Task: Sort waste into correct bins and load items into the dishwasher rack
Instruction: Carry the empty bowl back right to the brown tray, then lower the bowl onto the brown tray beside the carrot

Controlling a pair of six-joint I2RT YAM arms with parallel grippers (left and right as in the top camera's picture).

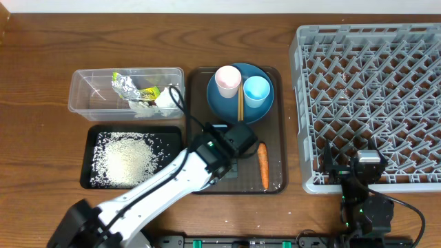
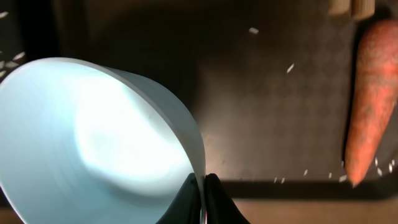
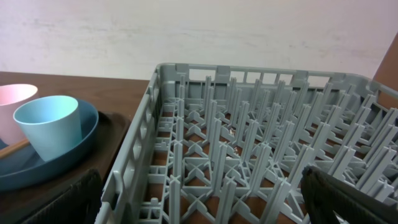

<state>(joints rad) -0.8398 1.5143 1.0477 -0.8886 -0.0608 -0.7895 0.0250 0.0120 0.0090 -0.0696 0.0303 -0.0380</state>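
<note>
Brown wood of the table (image 1: 41, 83) fills the overhead view. A clear tub (image 1: 86, 103) at the back left holds foil (image 1: 124, 84), a wrapper (image 1: 148, 93) and tissues (image 1: 164, 102). Just in front of it, a black tray (image 1: 88, 158) carries a heap of rice (image 1: 127, 160). The serving tray (image 1: 275, 158) in the middle bears a blue plate (image 1: 227, 107) with a pink cup (image 1: 228, 80), a light-blue cup (image 1: 256, 91) and chopsticks (image 1: 240, 107) on it. A carrot (image 1: 262, 165) lies near its front right corner. The grey rack (image 1: 372, 103) stands on the right. The left hand (image 1: 231, 148) hangs over the serving tray, probably hiding what it grips. The right hand (image 1: 358, 169) sits at the rack's front edge.

The left wrist view shows the left hand (image 2: 203, 193) pinched tight on the rim of the pale-blue bowl (image 2: 93, 137). The bowl is tilted above the serving tray (image 2: 261, 124). The carrot (image 2: 367, 106) lies to the right among a few stray grains.

In the right wrist view the right hand (image 3: 200, 193) is spread wide and holds nothing. Its fingers (image 3: 68, 202) face the rack (image 3: 249, 155).
</note>
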